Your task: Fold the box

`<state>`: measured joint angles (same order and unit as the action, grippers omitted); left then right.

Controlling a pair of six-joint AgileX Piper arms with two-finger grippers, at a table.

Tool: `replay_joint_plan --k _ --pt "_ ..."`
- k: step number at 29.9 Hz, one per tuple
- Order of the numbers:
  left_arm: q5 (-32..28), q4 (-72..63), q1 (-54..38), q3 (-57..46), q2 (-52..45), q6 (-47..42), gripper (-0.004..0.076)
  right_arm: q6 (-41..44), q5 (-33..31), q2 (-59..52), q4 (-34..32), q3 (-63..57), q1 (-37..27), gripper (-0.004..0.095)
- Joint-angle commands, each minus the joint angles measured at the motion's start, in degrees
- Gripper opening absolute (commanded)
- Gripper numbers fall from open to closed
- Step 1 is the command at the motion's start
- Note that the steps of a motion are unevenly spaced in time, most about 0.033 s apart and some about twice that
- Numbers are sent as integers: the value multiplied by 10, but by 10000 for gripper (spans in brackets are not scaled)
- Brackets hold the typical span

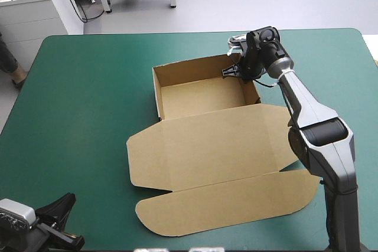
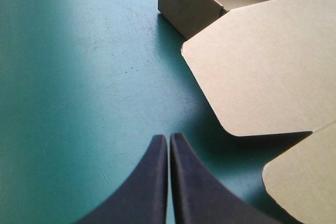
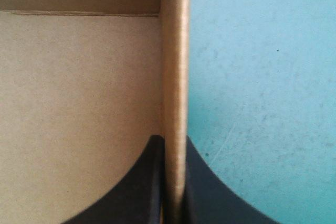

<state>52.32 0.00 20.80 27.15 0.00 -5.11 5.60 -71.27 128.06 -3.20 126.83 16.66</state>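
The box [image 1: 204, 146] sits on the desk [image 1: 82, 98], walls raised, lid [image 1: 230, 205] flat. The right hand [image 3: 174, 142] pinches the box's right wall [image 3: 176, 51]. The left hand [image 2: 168, 139], clenched and empty, waits well off the box's near-left corner. The board looks light, stiff and creased, so its thin edges seem the best place to grip.

1. The box [image 1: 195, 146] occupies the table's middle: its open tray [image 1: 204, 95] toward 12 o'clock, the flat lid [image 1: 236, 140] and rounded flap [image 1: 230, 202] toward 6.
2. From the box toward 9 o'clock the teal-green cover [image 1: 77, 98] lies bare to the table's edge, a wide passage.
3. The left gripper [image 2: 168, 137], fingers together, sits at 7 o'clock over bare cover.
4. The right gripper [image 3: 174, 140] pinches the tray's right wall; its arm [image 1: 319, 140] crosses the lid's right edge, blocking 3 o'clock.
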Motion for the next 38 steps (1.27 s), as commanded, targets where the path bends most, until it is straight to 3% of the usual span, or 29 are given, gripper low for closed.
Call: replay_joint_plan --k 1,5,12,20,24,30,34,38 --pt "-55 -5 0 5 -13 -9 -8 -4 -4 -35 -53 15 -18 -19" --pt "-59 -8 -1 4 -10 -9 -8 -6 -4 -43 -89 16 -82 -19" --pt "-59 -7 -1 4 -10 -9 -8 -10 -4 -51 -89 16 -263 -19" --pt "-59 -7 -1 4 -10 -9 -8 -10 -4 -51 -7 16 -428 -19" --pt "-60 -7 -1 4 -10 -9 -8 -10 -4 -51 6 16 -458 -18" --pt "-60 -7 -1 4 -10 -9 -8 -17 -4 -49 14 16 -452 -5" --pt "-60 -5 -1 3 -10 -9 -8 -61 -4 -51 13 16 -450 168" --pt "-60 -4 -1 3 -10 -9 -8 -64 -4 -60 -27 16 -451 500"
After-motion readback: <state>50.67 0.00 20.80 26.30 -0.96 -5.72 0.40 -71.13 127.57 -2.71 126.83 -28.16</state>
